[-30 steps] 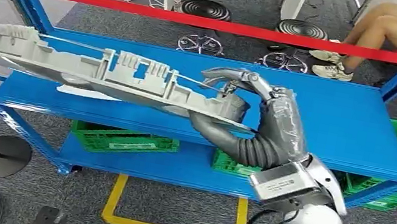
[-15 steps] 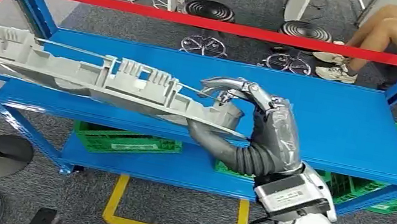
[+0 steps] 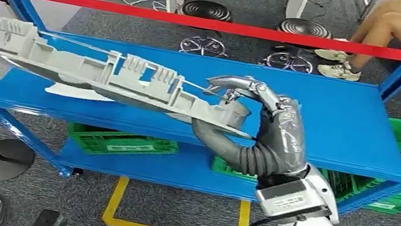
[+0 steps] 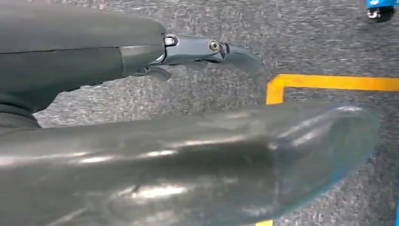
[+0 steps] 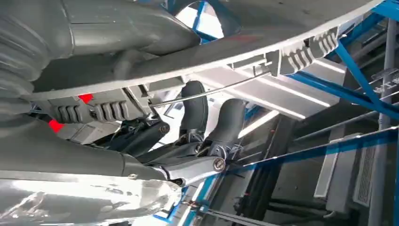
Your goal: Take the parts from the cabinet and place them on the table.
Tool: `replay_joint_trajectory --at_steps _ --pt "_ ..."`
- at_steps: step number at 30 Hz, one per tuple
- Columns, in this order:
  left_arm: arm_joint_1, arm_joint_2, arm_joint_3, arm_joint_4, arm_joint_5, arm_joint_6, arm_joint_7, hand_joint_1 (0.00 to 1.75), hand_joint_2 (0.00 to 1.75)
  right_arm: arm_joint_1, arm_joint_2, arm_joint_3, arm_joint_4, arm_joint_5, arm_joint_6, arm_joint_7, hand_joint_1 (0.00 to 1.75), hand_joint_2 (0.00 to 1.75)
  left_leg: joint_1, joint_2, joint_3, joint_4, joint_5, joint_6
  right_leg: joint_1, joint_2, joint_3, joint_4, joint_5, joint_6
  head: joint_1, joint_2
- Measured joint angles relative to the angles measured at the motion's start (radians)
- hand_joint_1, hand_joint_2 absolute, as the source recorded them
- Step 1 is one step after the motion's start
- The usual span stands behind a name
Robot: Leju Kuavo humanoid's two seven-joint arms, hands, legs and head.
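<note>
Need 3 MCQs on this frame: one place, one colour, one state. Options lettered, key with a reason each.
1. Where does the right hand grip the long grey part?
A. its right end
B. its middle
C. its left end

2. What colour is the shelf board behind the part?
A. green
B. blue
C. yellow

3. How is the left hand?
A. holding the part
B. holding a crate
C. holding nothing

Key: 1 A, the part stretches leftward from the hand. 2 B, the board is blue; green belongs to the crates below. 3 C, its wrist view has only grey floor, yellow tape and a bit of the blue shelf beyond its fingers.
</note>
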Motion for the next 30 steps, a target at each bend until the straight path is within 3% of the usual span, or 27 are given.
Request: replay_joint_trajectory --at_steps 3,5,6,7,10,11,12,13,15,16,17,20,21,22,23,25,26,27,28,30 --pt "0.000 -0.003 -0.006 0.000 0.006 0.008 0.016 0.00 0.00 0.001 0.000 0.002 0.002 -0.011 0.005 0.006 1.75 1.75 -0.001 0.001 -0.001 0.001 -0.006 -0.018 -0.002 -0.001 0.001 -0.001 -0.002 0.004 0.000 0.000" --pt "0.000 -0.007 -0.012 0.000 0.010 0.011 0.025 0.00 0.00 0.002 0.000 0.004 0.005 -0.028 0.011 0.016 1.75 1.75 -0.003 0.001 0.000 -0.001 -0.002 -0.022 -0.003 -0.001 0.006 -0.008 0.003 0.013 0.000 0.000" --pt "0.000 -0.014 -0.016 0.000 0.011 0.011 0.027 0.00 0.00 0.003 0.000 0.006 0.006 -0.035 0.014 0.020 1.75 1.75 0.009 0.003 0.005 -0.016 0.006 -0.024 -0.003 -0.002 0.001 -0.004 -0.007 0.016 0.000 0.000" --pt "-0.001 -0.015 -0.021 0.000 0.011 0.011 0.030 0.00 0.00 0.005 0.000 0.007 0.007 -0.037 0.016 0.022 1.75 1.75 0.009 0.004 0.005 -0.016 0.007 -0.023 -0.001 -0.005 -0.010 0.018 -0.030 0.019 0.003 0.000" --pt "-0.001 -0.016 -0.030 0.000 0.011 0.011 0.038 0.00 0.00 0.011 0.000 0.011 0.019 -0.044 0.018 0.026 1.75 1.75 0.008 0.005 0.002 -0.016 0.008 -0.020 -0.003 -0.005 -0.101 0.244 -0.147 0.031 0.006 0.000" --pt "-0.001 -0.016 -0.032 0.000 0.011 0.011 0.043 0.00 0.00 0.017 -0.001 0.011 0.023 -0.045 0.018 0.029 1.75 1.75 0.008 0.005 0.001 -0.016 0.009 -0.019 -0.003 -0.005 -0.122 0.294 -0.157 0.034 0.006 0.000" --pt "0.000 -0.017 -0.037 0.000 0.008 0.011 0.044 0.00 0.00 0.022 -0.003 0.012 0.027 -0.044 0.018 0.032 1.75 1.75 0.008 0.005 0.000 -0.016 0.010 -0.019 -0.004 -0.005 -0.122 0.296 -0.144 0.036 0.006 0.000" --pt "0.001 -0.017 -0.042 0.000 0.005 0.010 0.045 0.00 0.00 0.025 -0.005 0.016 0.031 -0.042 0.017 0.035 1.75 1.75 0.009 0.004 -0.001 -0.015 0.013 -0.021 -0.004 -0.006 -0.099 0.254 -0.112 0.037 0.006 0.000" --pt "0.000 -0.019 -0.053 0.000 0.003 0.010 0.048 0.00 0.00 0.026 -0.005 0.024 0.038 -0.032 0.015 0.037 1.75 1.75 0.014 0.001 -0.005 -0.011 0.017 -0.028 -0.007 -0.006 0.000 0.068 -0.026 0.039 0.006 0.000" --pt "0.000 -0.018 -0.054 0.000 0.003 0.008 0.048 0.00 0.00 0.026 -0.006 0.027 0.040 -0.029 0.014 0.037 1.75 1.75 0.014 0.001 -0.009 -0.008 0.020 -0.035 -0.008 -0.004 0.036 -0.006 -0.037 0.040 0.006 0.000" --pt "-0.001 -0.017 -0.055 0.000 0.003 0.008 0.048 0.00 0.00 0.027 -0.006 0.031 0.043 -0.027 0.013 0.037 1.75 1.75 0.011 -0.001 -0.014 -0.007 0.025 -0.043 0.000 0.005 0.042 0.002 -0.019 0.024 0.006 0.000" --pt "0.001 -0.016 -0.069 0.000 0.003 0.007 0.044 0.00 0.00 0.028 -0.007 0.039 0.052 -0.025 0.010 0.039 1.75 1.75 0.013 -0.002 -0.020 -0.009 0.045 -0.062 0.004 0.008 0.021 0.010 -0.014 0.003 0.005 0.000" --pt "0.000 -0.014 -0.074 0.000 0.003 0.006 0.042 0.00 0.00 0.028 -0.007 0.044 0.055 -0.024 0.010 0.040 1.75 1.75 0.014 -0.002 -0.025 -0.009 0.048 -0.067 -0.001 0.006 0.014 0.005 -0.004 -0.012 0.004 0.000" --pt "0.000 -0.012 -0.077 0.000 0.003 0.005 0.039 0.00 0.00 0.028 -0.007 0.048 0.058 -0.024 0.009 0.040 1.75 1.75 0.015 0.003 -0.035 0.007 0.015 -0.070 -0.002 0.001 0.006 0.005 0.005 -0.024 0.004 0.000" --pt "-0.001 -0.011 -0.079 0.000 0.005 0.003 0.036 0.00 0.00 0.027 -0.007 0.051 0.059 -0.024 0.008 0.040 1.75 1.75 0.015 0.005 -0.055 0.060 -0.040 -0.072 -0.002 0.000 -0.006 0.005 0.013 -0.032 0.001 0.000" --pt "-0.003 -0.011 -0.082 0.000 0.008 0.000 0.031 0.00 0.00 0.027 -0.007 0.055 0.061 -0.024 0.008 0.040 1.75 1.75 0.015 0.005 -0.112 0.224 -0.143 -0.076 0.000 -0.004 -0.031 0.005 0.031 -0.036 0.001 0.000" --pt "-0.004 -0.010 -0.084 0.000 0.014 0.000 0.029 0.00 0.00 0.028 -0.007 0.060 0.064 -0.024 0.008 0.041 1.75 1.75 0.014 0.005 -0.132 0.299 -0.175 -0.077 0.001 -0.005 -0.046 0.006 0.041 -0.036 0.000 0.000" --pt "-0.004 -0.008 -0.085 0.000 0.018 0.000 0.027 0.00 0.00 0.028 -0.008 0.064 0.066 -0.024 0.009 0.042 1.75 1.75 0.014 0.005 -0.130 0.326 -0.176 -0.076 0.002 -0.005 -0.059 0.007 0.051 -0.034 0.000 0.000" --pt "-0.004 -0.007 -0.085 0.000 0.021 0.000 0.026 0.00 0.00 0.029 -0.008 0.068 0.069 -0.024 0.009 0.042 1.75 1.75 0.014 0.005 -0.102 0.306 -0.151 -0.074 0.002 -0.005 -0.072 0.007 0.062 -0.033 0.000 0.000" --pt "-0.006 -0.005 -0.085 0.000 0.027 0.000 0.026 0.00 0.00 0.028 -0.008 0.071 0.072 -0.025 0.010 0.043 1.75 1.75 0.014 0.005 0.001 0.173 -0.092 -0.068 0.001 -0.005 -0.092 0.007 0.080 -0.028 0.000 0.000"
